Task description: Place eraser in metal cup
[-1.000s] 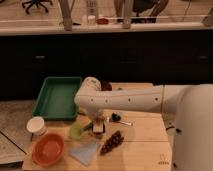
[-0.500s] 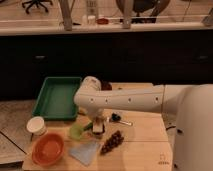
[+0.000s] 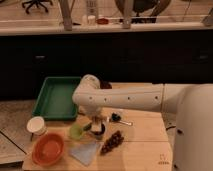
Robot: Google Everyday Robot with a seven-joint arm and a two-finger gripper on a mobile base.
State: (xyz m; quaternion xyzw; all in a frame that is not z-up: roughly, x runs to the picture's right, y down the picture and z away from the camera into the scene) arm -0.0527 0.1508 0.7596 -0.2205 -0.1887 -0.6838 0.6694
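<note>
My gripper (image 3: 96, 123) hangs down from the white arm (image 3: 125, 98) over the wooden table (image 3: 145, 135), just right of the translucent light green cup (image 3: 75, 131). Directly under the gripper stands a small dark-looking vessel, which seems to be the metal cup (image 3: 99, 132); the gripper hides most of it. I cannot make out the eraser; it may be hidden at the gripper or inside the cup.
A green tray (image 3: 56, 97) lies at the back left. A white round tub (image 3: 36, 125) and an orange bowl (image 3: 48, 149) are at the front left. A pale blue cloth (image 3: 85, 152), a dark brown bunch (image 3: 112, 142) and a small black object (image 3: 116, 117) lie near the cup.
</note>
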